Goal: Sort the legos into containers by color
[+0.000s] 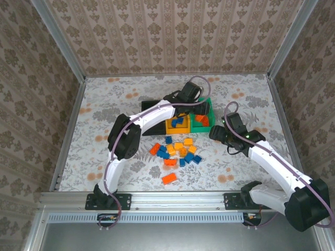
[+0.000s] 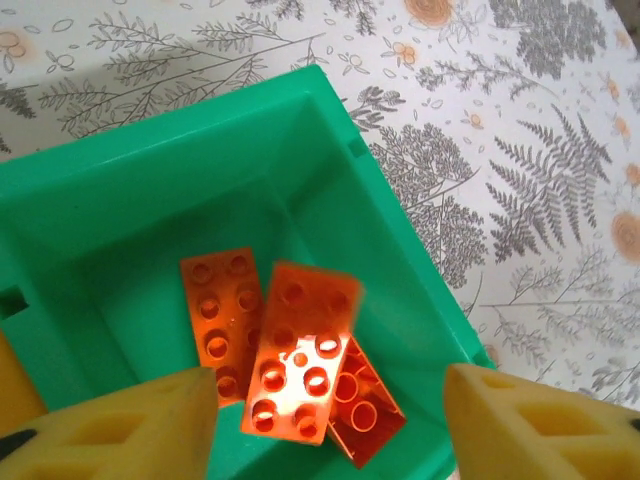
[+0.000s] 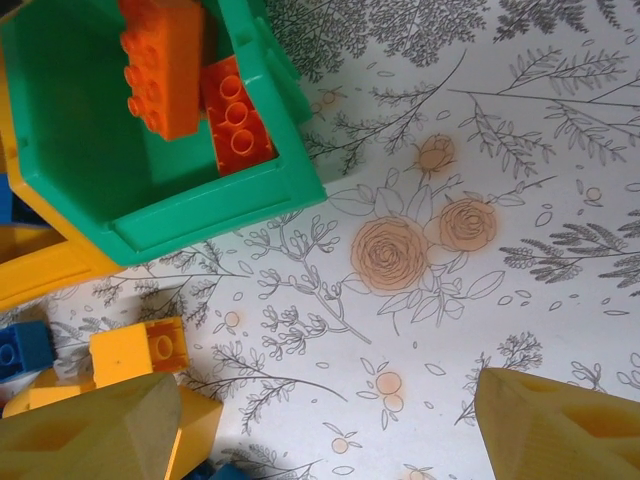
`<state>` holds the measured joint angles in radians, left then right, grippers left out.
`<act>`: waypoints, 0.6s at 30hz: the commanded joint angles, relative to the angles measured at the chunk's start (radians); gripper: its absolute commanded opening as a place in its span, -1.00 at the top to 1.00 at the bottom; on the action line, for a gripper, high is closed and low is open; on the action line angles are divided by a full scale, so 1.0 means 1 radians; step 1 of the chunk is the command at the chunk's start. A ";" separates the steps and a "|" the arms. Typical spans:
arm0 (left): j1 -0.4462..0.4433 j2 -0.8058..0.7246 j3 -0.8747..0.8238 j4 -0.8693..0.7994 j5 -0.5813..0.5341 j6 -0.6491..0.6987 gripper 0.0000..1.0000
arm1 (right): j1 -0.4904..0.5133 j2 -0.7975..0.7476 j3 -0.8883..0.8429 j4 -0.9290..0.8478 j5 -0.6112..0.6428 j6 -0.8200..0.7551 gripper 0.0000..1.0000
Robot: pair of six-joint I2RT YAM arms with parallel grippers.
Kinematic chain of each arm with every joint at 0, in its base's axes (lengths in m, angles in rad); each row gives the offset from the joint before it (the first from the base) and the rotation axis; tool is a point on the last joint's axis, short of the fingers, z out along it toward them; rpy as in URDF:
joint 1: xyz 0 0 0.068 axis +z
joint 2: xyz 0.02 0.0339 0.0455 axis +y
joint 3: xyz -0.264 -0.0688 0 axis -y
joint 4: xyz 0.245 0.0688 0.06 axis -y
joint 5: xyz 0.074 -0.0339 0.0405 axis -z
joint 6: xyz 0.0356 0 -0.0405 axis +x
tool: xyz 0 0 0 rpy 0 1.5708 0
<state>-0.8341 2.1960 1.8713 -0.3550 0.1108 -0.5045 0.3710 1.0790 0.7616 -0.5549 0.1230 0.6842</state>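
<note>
My left gripper (image 2: 330,425) hangs open over the green container (image 2: 120,190), its yellow fingers (image 2: 120,425) wide apart. Below them three red-orange legos (image 2: 300,350) lie loose in that bin, the top one blurred. In the top view the left gripper (image 1: 200,109) is above the green container (image 1: 208,111), which sits beside the orange-yellow container (image 1: 170,127) and the black container (image 1: 152,106). My right gripper (image 3: 330,430) is open over bare table, just right of the yellow legos (image 3: 135,350). Several loose legos (image 1: 175,151) lie in front of the bins.
A lone red-orange brick (image 1: 168,178) lies nearer the arm bases. Blue bricks (image 1: 179,121) sit in the orange-yellow bin. The right wrist view shows a blue brick (image 3: 20,348) at the left edge. Patterned walls ring the table (image 1: 251,99).
</note>
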 commanded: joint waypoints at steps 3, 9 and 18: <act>0.006 -0.215 -0.130 0.113 0.021 -0.012 -0.71 | 0.009 0.009 -0.004 0.016 -0.102 -0.034 -0.59; 0.000 -0.507 -0.481 0.229 0.016 -0.042 -1.00 | 0.152 0.122 0.027 0.015 -0.125 -0.073 -0.59; -0.041 -1.014 -1.020 0.189 -0.185 -0.091 -1.00 | 0.276 0.306 0.088 0.093 -0.121 -0.108 -0.57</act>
<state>-0.8680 1.2823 0.9539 -0.1276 0.0219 -0.5488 0.6331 1.3457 0.7998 -0.4889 0.0002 0.6037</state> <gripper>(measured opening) 0.997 0.782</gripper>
